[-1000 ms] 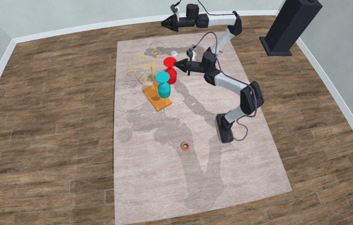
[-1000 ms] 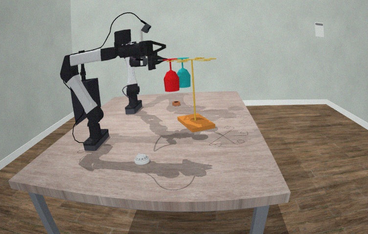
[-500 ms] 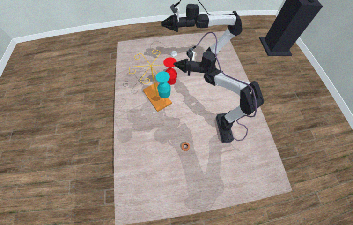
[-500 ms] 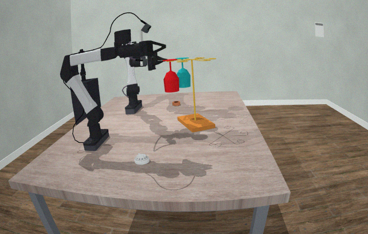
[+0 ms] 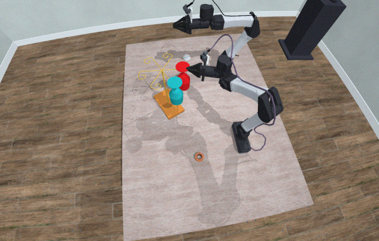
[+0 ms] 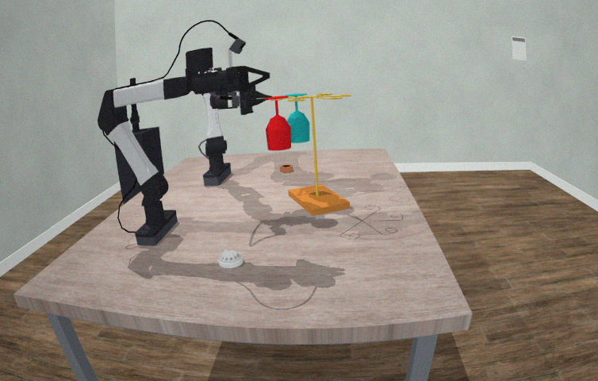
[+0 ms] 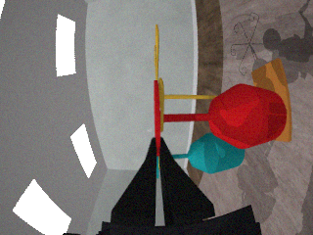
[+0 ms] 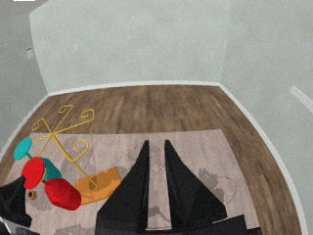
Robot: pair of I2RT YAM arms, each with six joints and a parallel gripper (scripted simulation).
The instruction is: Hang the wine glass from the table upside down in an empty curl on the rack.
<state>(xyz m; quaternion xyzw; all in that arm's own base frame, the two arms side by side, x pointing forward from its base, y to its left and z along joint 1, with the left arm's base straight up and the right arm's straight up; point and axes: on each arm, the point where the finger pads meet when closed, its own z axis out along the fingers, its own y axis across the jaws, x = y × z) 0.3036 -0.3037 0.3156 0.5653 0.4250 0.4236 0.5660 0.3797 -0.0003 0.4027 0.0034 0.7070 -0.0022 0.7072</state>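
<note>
The red wine glass point(image 5: 184, 82) point(image 6: 277, 134) point(image 7: 245, 117) point(image 8: 63, 193) is upside down high above the tabletop point(image 5: 161, 185) point(image 6: 104, 264) point(image 7: 235, 193) point(image 8: 196, 147), and its flat foot is right at the tip of the left tool point(image 5: 187, 68) point(image 6: 269, 98) point(image 7: 156, 140) point(image 8: 23, 180). That tool looks clenched on the thin edge of the foot. The glass's long line runs straight up and down, bowl low and foot high, while the tool points at it flat from the side. Seen from the top, the foot's middle is at nine o'clock from the tool's tip, and the post of the wire rack point(image 5: 164, 82) point(image 6: 314, 151) point(image 7: 191, 97) point(image 8: 105, 181) is farther that same way. The stem seems to be in a curl, but I can't tell how deep. The teal wine glass point(image 5: 176, 97) point(image 6: 300, 128) point(image 7: 215, 153) point(image 8: 51, 168) hangs close by, at seven o'clock from the red one. The right tool point(image 5: 173, 25) point(image 6: 268, 75) point(image 8: 156, 144) is a bit apart with nothing in it, near twelve o'clock and farther off, so the left arm should do the job. I think it should let go softly, then back out toward three o'clock, so the foot doesn't tip.
</note>
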